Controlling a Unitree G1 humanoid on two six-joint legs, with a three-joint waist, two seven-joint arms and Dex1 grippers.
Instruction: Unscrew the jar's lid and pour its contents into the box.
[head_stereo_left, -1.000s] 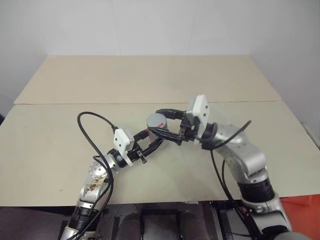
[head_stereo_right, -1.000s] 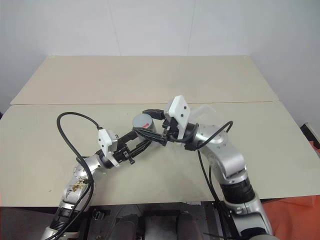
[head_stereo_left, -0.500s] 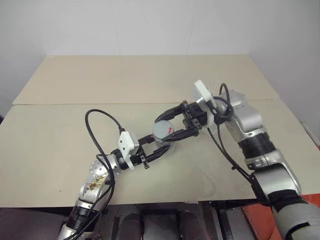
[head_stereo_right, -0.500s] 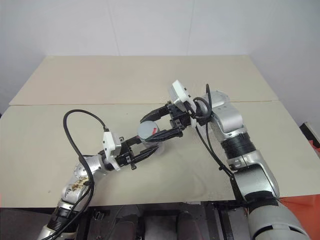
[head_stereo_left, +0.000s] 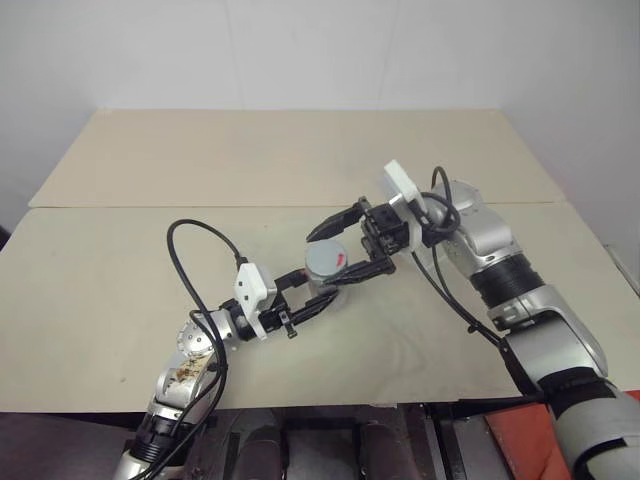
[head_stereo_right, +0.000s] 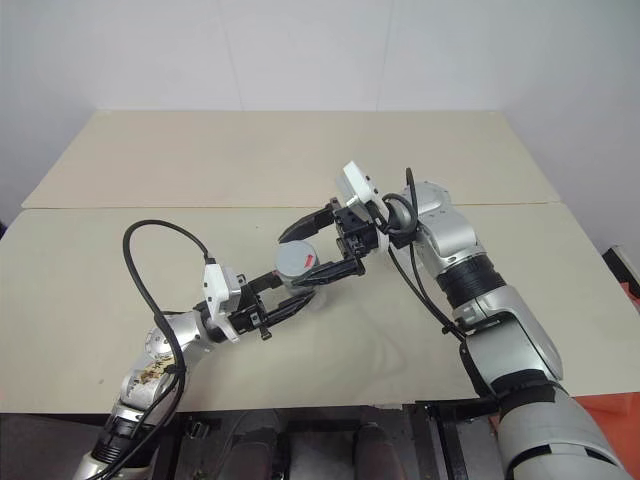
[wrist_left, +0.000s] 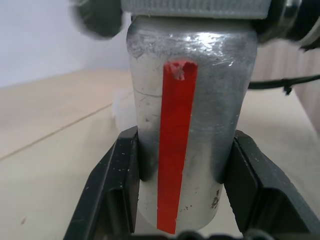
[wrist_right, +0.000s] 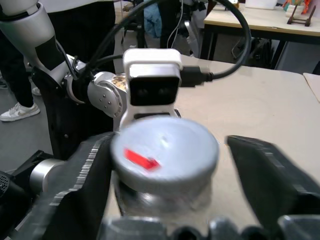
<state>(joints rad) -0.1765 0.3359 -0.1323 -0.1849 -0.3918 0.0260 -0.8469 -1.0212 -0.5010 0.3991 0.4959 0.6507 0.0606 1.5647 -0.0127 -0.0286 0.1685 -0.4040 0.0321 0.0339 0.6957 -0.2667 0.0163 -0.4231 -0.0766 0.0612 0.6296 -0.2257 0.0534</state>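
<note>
**Jar pinched, lid straddled**

I am holding the jar (head_stereo_left: 325, 262) above the counter (head_stereo_left: 120, 270), with my left end effector (wrist_left: 182, 192) pinching its body on either side of the red stripe. The lid (wrist_right: 165, 150) is sitting on the jar. My right end effector (head_stereo_left: 345, 250) is spread around the lid, its fingers (wrist_right: 85, 175) apart from it.

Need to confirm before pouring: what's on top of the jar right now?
The grey lid with its red mark sits on the jar, between the right gripper's open fingers. The closed lid hides whatever is inside.
</note>
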